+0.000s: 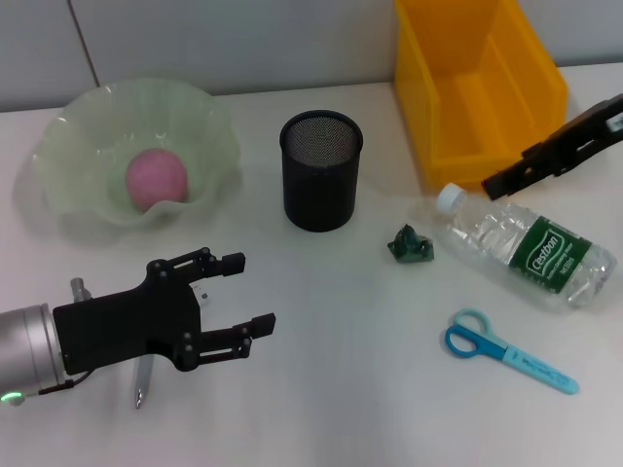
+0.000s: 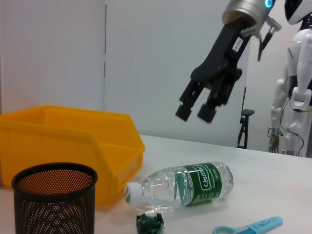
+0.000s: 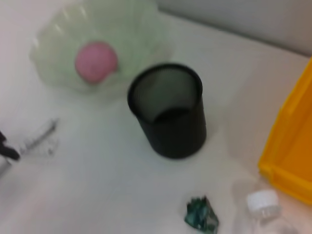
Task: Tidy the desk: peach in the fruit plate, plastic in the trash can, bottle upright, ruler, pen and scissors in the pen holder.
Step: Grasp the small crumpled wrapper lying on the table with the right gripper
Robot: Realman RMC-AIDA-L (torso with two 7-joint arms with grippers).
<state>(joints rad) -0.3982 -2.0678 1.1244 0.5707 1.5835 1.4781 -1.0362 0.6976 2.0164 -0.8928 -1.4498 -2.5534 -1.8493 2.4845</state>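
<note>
Bottle [image 1: 531,253]: lying right of frame, light, smooth, crushable; grasp mid-label. Right gripper [image 1: 511,179] above, fingers apart; left gripper [image 1: 243,292] spread, lower left.

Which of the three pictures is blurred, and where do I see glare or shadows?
Right wrist view: soft all over; the pen holder and peach lack crisp edges. Head view: sharp, with highlights on the lying bottle and a faint shadow beside the scissors. Left wrist view: mostly sharp; the right gripper hangs dark against the pale wall.
</note>
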